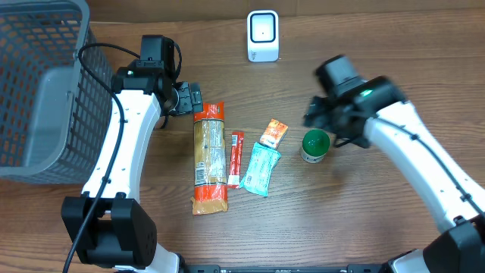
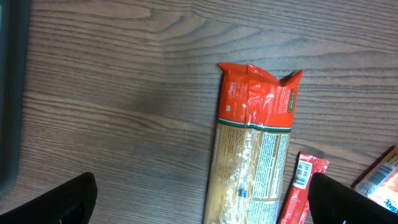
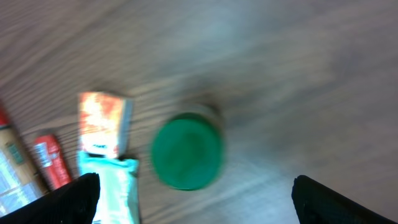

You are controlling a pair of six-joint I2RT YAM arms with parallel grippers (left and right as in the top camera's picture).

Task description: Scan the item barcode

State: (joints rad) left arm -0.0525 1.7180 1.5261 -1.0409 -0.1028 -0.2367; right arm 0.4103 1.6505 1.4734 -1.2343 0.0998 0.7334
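Several items lie in a row mid-table: a long orange pasta packet [image 1: 210, 157] [image 2: 255, 155], a red stick sachet [image 1: 236, 158] [image 2: 301, 193], a teal packet [image 1: 260, 168] [image 3: 112, 186], a small orange packet [image 1: 273, 133] [image 3: 102, 121] and a green-lidded jar [image 1: 315, 145] [image 3: 186, 151]. The white barcode scanner [image 1: 263, 36] stands at the far edge. My left gripper [image 1: 189, 97] [image 2: 202, 208] hovers open over the pasta packet's top end, holding nothing. Just above and behind the jar, my right gripper [image 1: 324, 114] [image 3: 199, 199] is open and empty; its view is motion-blurred.
A grey mesh basket [image 1: 38, 91] fills the far left of the table. Bare wooden tabletop [image 1: 364, 227] lies in front of the items and to the right of the jar.
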